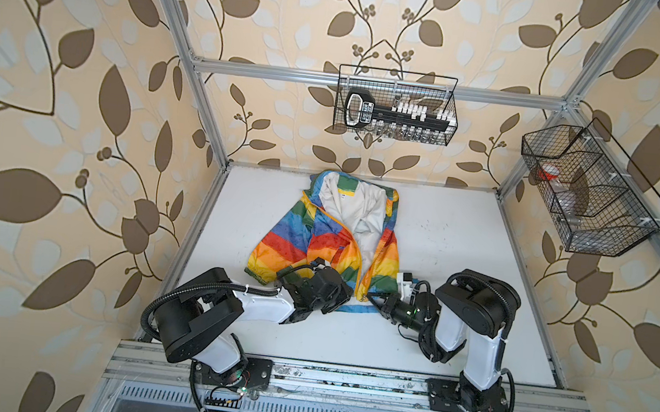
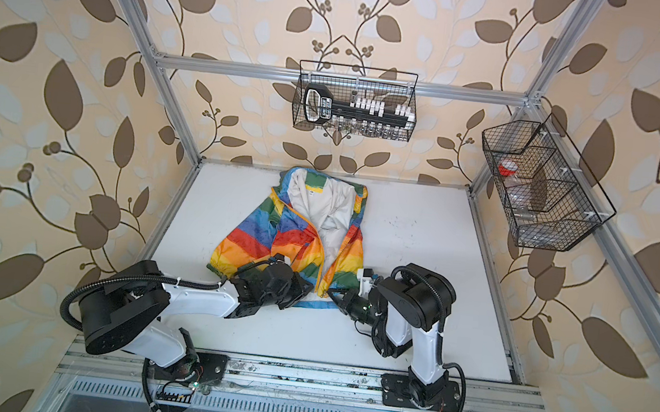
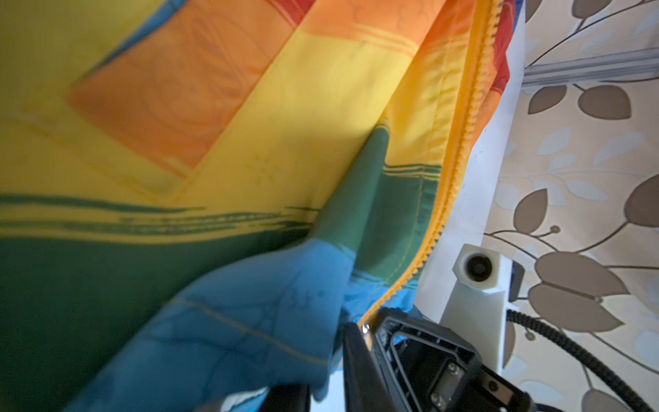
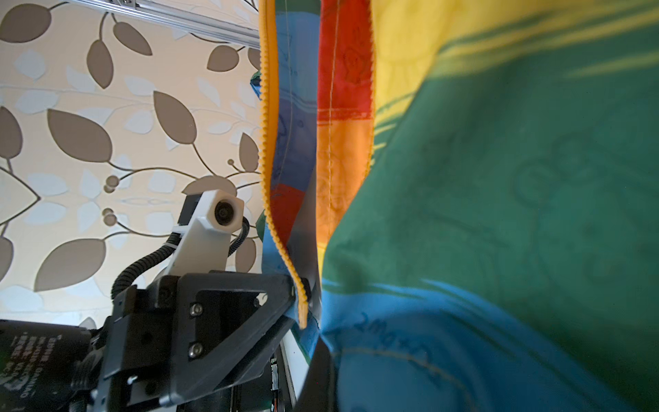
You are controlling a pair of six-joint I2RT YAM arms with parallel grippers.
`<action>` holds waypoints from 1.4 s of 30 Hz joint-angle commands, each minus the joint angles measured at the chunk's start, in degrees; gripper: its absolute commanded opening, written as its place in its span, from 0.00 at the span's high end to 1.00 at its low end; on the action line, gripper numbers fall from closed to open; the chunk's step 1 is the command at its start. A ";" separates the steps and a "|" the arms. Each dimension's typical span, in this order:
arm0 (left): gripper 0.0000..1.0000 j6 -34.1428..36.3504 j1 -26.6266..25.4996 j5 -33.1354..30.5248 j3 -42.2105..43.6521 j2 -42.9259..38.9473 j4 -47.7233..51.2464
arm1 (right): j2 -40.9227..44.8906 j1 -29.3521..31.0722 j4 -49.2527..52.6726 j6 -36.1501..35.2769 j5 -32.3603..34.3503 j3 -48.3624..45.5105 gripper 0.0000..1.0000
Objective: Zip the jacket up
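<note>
The rainbow jacket [image 1: 329, 240] [image 2: 296, 237] lies face up on the white table with its front open and its off-white lining showing. Its orange-yellow zipper [image 1: 363, 269] runs down to the blue hem, where both grippers meet. My left gripper [image 1: 350, 297] [image 3: 317, 388] is at the hem just left of the zipper's lower end. Its fingers stand a little apart, and blue hem cloth hangs into the gap. From the right, my right gripper [image 1: 373, 299] [image 4: 313, 321] is shut on the hem beside the zipper's end. Cloth hides most of the fingertips.
A wire basket [image 1: 393, 109] with a black tool hangs on the back rail. Another wire basket [image 1: 589, 192] hangs at the right. Aluminium posts frame the white table [image 1: 461, 250], and the arms' base rail [image 1: 343, 380] runs along its front edge.
</note>
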State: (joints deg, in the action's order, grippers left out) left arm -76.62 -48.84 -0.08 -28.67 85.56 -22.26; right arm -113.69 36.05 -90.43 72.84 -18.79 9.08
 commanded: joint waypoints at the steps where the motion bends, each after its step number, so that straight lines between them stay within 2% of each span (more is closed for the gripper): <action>1: 0.72 -0.58 -0.46 -2.06 0.85 1.02 -2.97 | -2.93 0.86 -1.80 -0.26 1.60 -0.28 1.00; 7: 0.60 -1.36 -0.44 -2.98 1.45 2.46 -5.88 | -3.17 0.95 -1.79 -0.19 1.39 -0.20 1.00; 14: 0.43 -2.94 -0.47 -2.63 3.85 6.51 -16.89 | -3.25 1.25 -1.87 0.10 1.32 0.14 1.00; 18: 0.43 -4.22 -0.47 -3.67 5.36 8.22 -21.83 | -3.30 1.39 -1.90 0.10 1.30 0.07 1.00; 21: 0.47 -4.04 -0.49 -3.84 5.09 8.31 -22.58 | -3.61 1.48 -1.90 0.04 1.33 -0.06 1.00; 27: 0.54 -1.57 -0.47 -2.85 2.06 6.40 -17.67 | -3.49 1.62 -1.93 0.07 1.55 -0.20 1.00; 35: 0.55 1.60 -0.48 -3.15 -0.22 1.44 -10.56 | -3.59 1.65 -1.94 0.17 1.47 -0.08 1.00; 42: 0.58 2.35 -0.47 -0.64 -2.66 3.77 -11.19 | -3.82 1.99 -1.95 0.36 1.47 0.23 1.00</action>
State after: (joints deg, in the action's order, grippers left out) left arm -76.01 -48.84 -1.67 -29.52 88.68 -33.54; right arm -114.08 37.01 -90.50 73.25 -18.13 9.72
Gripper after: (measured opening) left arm 0.428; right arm 0.048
